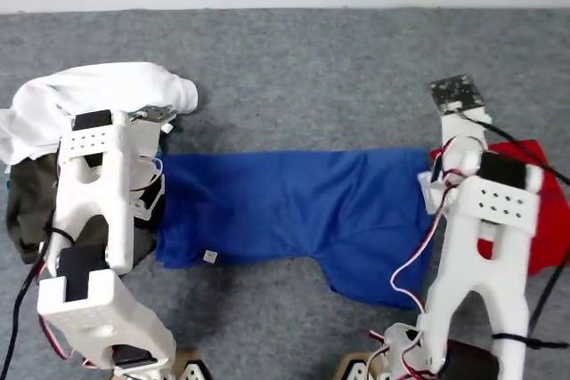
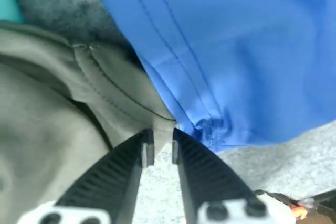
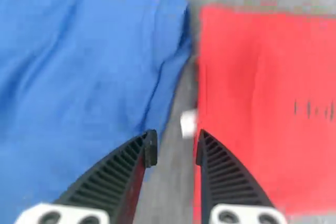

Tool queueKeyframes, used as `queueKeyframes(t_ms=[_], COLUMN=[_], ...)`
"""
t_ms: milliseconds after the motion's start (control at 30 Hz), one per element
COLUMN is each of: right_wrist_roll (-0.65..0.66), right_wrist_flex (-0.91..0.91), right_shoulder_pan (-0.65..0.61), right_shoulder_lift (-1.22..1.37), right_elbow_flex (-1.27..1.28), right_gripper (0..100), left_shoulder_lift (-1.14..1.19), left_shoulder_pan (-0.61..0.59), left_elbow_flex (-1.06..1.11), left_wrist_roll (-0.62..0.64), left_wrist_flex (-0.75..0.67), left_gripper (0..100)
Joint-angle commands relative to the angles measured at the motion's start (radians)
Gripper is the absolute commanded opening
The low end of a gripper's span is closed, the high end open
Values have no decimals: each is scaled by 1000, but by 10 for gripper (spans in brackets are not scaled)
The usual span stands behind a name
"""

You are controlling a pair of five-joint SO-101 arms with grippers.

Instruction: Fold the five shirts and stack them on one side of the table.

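Note:
A blue shirt (image 1: 294, 211) lies spread across the middle of the grey table, partly folded, with a sleeve sticking out toward the front. My left gripper (image 2: 161, 147) hovers at its left corner (image 2: 210, 127), over the edge of an olive shirt (image 2: 47, 129). Its fingers stand a narrow gap apart with nothing between them. My right gripper (image 3: 174, 148) is open over the strip of table between the blue shirt (image 3: 79, 77) and a red shirt (image 3: 262, 93). In the high view the left gripper (image 1: 150, 191) and the right gripper (image 1: 438, 180) sit at opposite ends of the blue shirt.
A crumpled white shirt (image 1: 98, 91) lies at the back left, above the olive shirt (image 1: 27, 202). The red shirt (image 1: 545, 238) lies flat at the right edge under the right arm. A bit of teal cloth (image 2: 8, 3) shows beside the olive shirt. Bare table runs along the back.

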Motion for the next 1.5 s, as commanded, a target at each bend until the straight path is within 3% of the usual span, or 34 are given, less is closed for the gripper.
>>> queueKeyframes(t_ms=[0, 267, 667, 833, 1033, 1300, 1467], right_wrist_roll=[-37, -35, -34, -34, -32, 5, 28], right_wrist_flex=[-277, -530, -495, -303, -48, 291, 389], right_shoulder_pan=[-56, -102, -97, -84, -91, -85, -84], right_shoulder_lift=[-2, 243, 737, 831, 754, 506, 349], right_elbow_flex=[89, 80, -367, -571, -669, -635, -419], right_gripper=[132, 130, 129, 129, 129, 129, 128], left_shoulder_lift=[-6, -6, -5, -5, -5, -5, -5], left_shoulder_pan=[0, 0, 2, 0, 0, 0, 2], left_elbow_flex=[-35, -30, -30, -30, -30, -30, -28], left_wrist_roll=[-3, 0, 58, 58, 58, 58, 58], left_wrist_flex=[2, 3, 0, -2, -3, 2, 32], left_gripper=[72, 72, 72, 72, 72, 72, 73])
